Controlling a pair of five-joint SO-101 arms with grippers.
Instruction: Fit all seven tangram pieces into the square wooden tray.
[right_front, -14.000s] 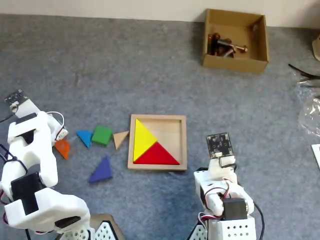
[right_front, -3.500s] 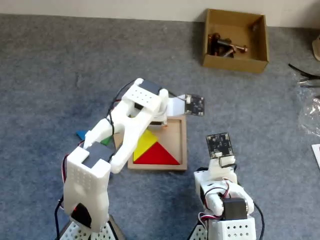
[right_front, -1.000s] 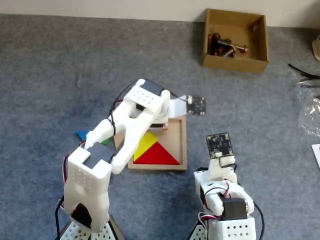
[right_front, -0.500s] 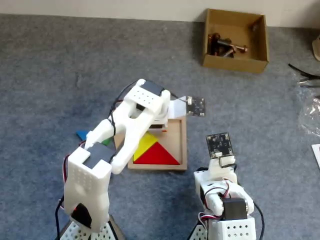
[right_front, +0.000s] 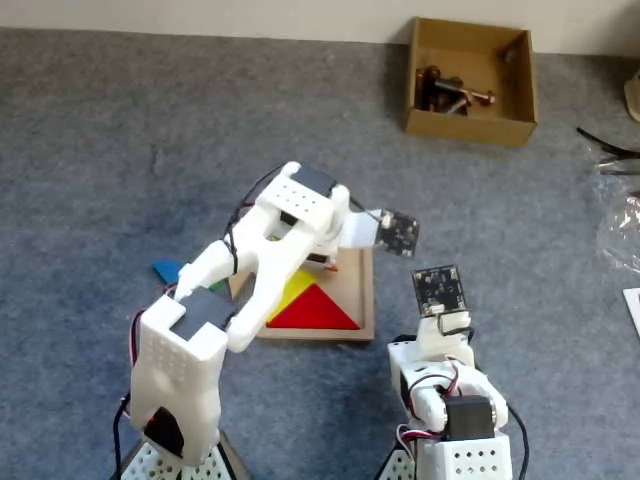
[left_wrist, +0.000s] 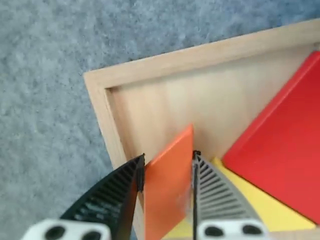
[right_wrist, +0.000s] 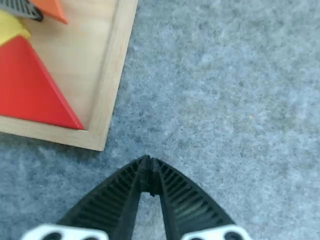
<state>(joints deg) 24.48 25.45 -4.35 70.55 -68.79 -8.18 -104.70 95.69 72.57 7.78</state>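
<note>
High camera overlooks the tray (right_front: 367, 300) from well above; left wrist camera close over it, right apparently just beside; all share it.

The tray (left_wrist: 150, 65) was pale, faintly grained wood, its two triangles red (left_wrist: 280, 140) and yellow (left_wrist: 275, 215), the orange piece (left_wrist: 167, 200) plain and bright, the left gripper (left_wrist: 167, 159) one ribbed black finger and one grey, the right gripper (right_wrist: 150, 162) black, and the table (right_front: 150, 120) mottled grey-blue.

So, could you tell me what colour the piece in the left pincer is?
The piece is orange; left wrist view.
</note>
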